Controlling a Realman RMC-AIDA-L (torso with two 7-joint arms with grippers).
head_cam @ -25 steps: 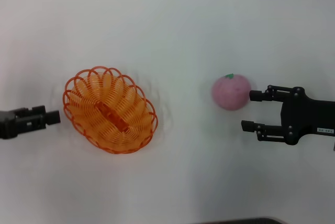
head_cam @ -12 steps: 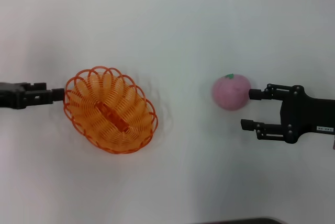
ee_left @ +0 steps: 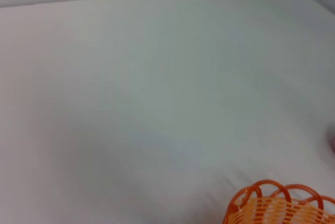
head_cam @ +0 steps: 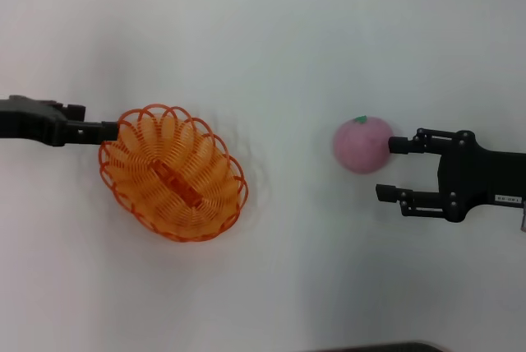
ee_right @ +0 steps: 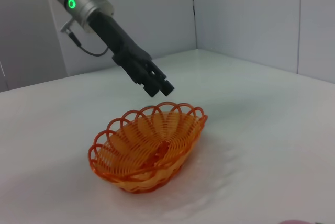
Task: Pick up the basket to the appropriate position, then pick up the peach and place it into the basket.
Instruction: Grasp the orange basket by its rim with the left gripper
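Basket (head_cam: 173,173) sits on the white table (head_cam: 271,56), left of centre in the head view, long axis running from 10 to 4 o'clock; nothing inside it but its own orange weave.

Left gripper (head_cam: 105,130) comes in from 9 o'clock, its tip at the basket's rim at roughly the 10 o'clock edge; in the right wrist view the same gripper (ee_right: 158,87) hangs just above the far rim, apart from it — no contact seen. Its fingers are open there, nothing between them. The left wrist view shows only a scalloped arc of the basket (ee_left: 282,205) at the frame edge over bare table; own fingers not shown.

Peach (head_cam: 362,144) rests on the table well to the right of the basket, green stem spot on top; not in the basket.

Right gripper (head_cam: 392,169) reaches in from 3 o'clock, fingers spread wide; the upper fingertip (head_cam: 397,145) touches or very nearly touches the peach's 3 o'clock side — cannot tell which; the lower finger lies off the fruit, toward its 5 o'clock; the fruit is beside the gap, not enclosed. Nothing gripped.
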